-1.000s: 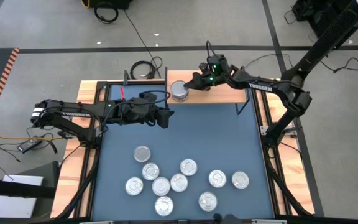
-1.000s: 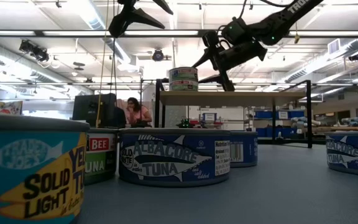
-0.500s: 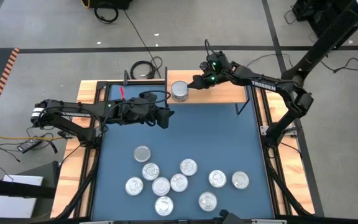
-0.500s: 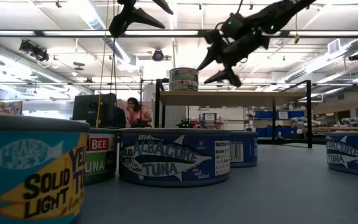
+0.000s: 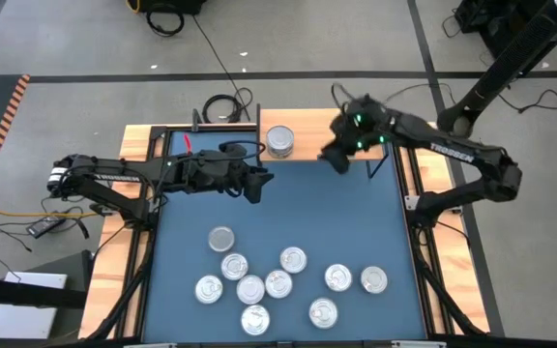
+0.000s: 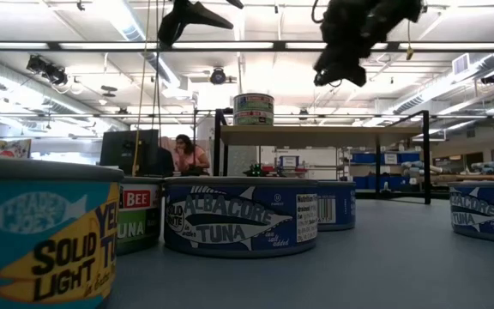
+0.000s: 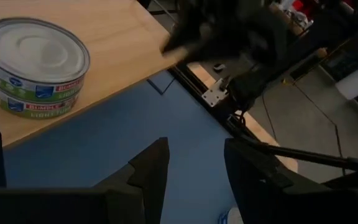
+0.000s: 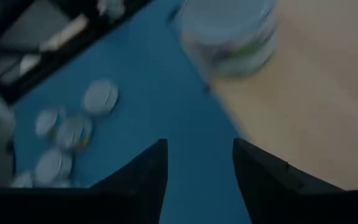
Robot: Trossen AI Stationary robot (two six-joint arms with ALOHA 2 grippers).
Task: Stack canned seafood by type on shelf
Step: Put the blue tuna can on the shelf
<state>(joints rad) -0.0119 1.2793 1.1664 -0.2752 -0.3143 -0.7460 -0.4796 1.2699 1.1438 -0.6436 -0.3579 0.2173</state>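
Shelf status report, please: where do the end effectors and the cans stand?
Right end effector open, empty, off the shelf edge. Left end effector open, waiting over the table. Two stacked cans on shelf; ten loose cans remain. Nothing blocking.

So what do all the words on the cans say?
"SOLID LIGHT": nearest yellow-and-teal can, low view.
"ALBACORE TUNA": blue can in the middle.
"BEE": green can behind it.
"BUMBLE": stacked cans on the shelf, left wrist view.
"TROSSEN": right arm, high view.
Small print: too tiny to read.
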